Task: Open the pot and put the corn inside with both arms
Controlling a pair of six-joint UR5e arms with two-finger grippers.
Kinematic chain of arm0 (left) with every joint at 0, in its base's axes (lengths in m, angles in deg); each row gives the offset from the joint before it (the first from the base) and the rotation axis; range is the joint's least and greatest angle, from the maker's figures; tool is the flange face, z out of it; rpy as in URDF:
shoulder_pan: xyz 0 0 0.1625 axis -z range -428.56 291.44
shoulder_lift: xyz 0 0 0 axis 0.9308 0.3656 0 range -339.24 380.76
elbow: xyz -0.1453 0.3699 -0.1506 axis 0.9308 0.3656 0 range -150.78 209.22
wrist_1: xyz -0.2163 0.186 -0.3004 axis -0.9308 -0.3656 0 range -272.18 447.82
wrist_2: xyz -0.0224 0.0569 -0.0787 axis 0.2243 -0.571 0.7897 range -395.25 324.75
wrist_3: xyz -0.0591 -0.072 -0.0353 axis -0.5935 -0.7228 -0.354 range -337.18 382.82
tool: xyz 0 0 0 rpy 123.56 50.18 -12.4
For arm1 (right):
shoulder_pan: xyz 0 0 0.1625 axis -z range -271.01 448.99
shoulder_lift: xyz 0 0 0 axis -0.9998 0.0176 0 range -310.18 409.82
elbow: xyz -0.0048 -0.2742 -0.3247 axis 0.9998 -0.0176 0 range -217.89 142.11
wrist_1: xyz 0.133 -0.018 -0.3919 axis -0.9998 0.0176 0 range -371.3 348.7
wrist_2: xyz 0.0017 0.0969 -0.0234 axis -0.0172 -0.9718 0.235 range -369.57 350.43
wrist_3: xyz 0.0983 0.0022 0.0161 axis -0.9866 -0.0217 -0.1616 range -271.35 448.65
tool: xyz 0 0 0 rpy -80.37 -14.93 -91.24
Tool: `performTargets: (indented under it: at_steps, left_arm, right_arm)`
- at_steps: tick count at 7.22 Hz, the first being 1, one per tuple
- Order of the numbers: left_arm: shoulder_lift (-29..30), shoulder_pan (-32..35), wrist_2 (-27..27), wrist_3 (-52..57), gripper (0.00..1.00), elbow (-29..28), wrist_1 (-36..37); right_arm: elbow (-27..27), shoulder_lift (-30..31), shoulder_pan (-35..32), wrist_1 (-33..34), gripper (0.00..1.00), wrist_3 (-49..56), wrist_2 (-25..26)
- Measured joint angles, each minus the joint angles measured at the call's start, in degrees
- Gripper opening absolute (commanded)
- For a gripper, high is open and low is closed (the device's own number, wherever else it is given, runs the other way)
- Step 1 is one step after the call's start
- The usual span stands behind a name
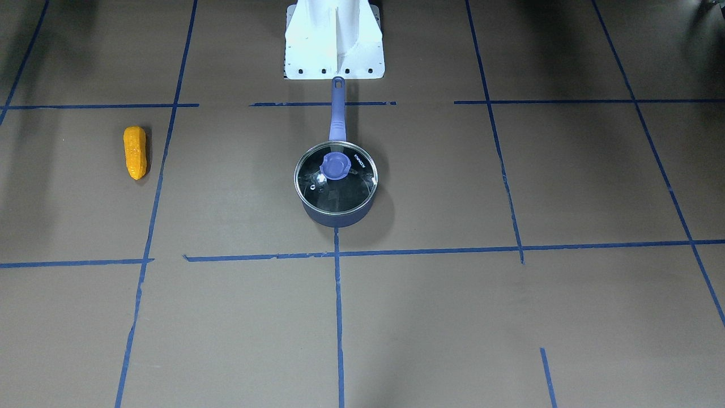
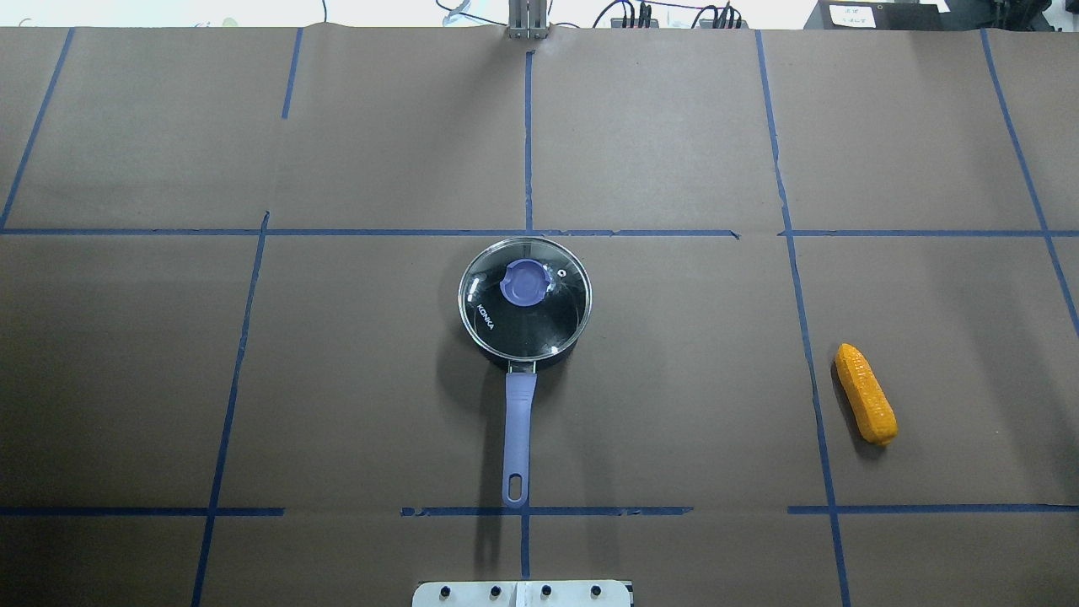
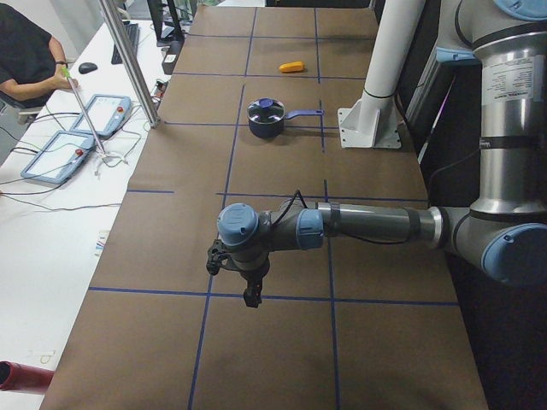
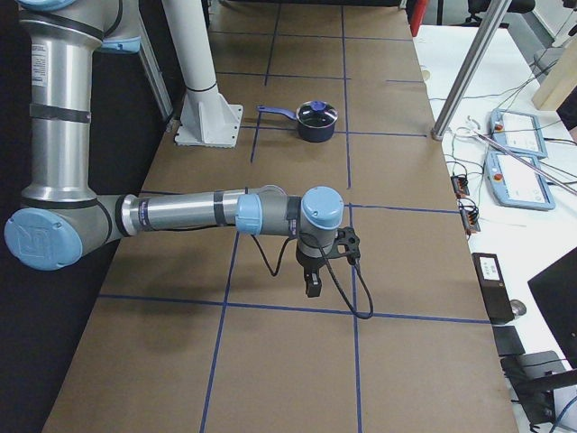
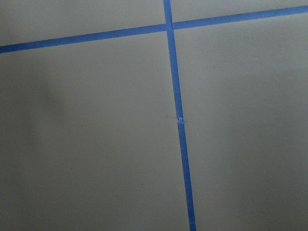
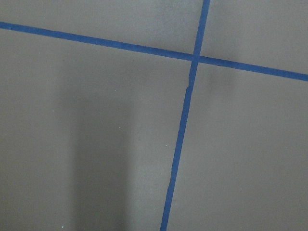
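Note:
The dark navy pot (image 2: pixel 539 358) stands mid-table, its glass lid (image 2: pixel 524 320) with blue knob (image 2: pixel 524 282) closed on it and its long blue handle (image 2: pixel 518 438) pointing at the robot's base. It also shows in the front-facing view (image 1: pixel 334 218). The orange-yellow corn (image 2: pixel 865 394) lies alone on the robot's right side, well away from the pot; the front-facing view shows it too (image 1: pixel 135 152). The left gripper (image 3: pixel 248 290) and right gripper (image 4: pixel 313 284) hang over bare table far from both, seen only in side views; I cannot tell whether they are open or shut.
Brown paper with blue tape lines covers the table (image 2: pixel 337 379). The white base stand (image 1: pixel 334 39) sits behind the pot's handle. Operators' desks with teach pendants (image 3: pixel 64 154) lie beyond the table's far edge. Both wrist views show only paper and tape.

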Motion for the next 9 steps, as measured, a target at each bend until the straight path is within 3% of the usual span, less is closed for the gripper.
performTargets:
  at_steps: [9]
  left_arm:
    - [-0.6, -0.3, 0.1, 1.2, 1.0, 0.6, -2.1]
  right_arm:
    - [0.5, 0.6, 0.0, 0.2, 1.0, 0.1, -0.3]
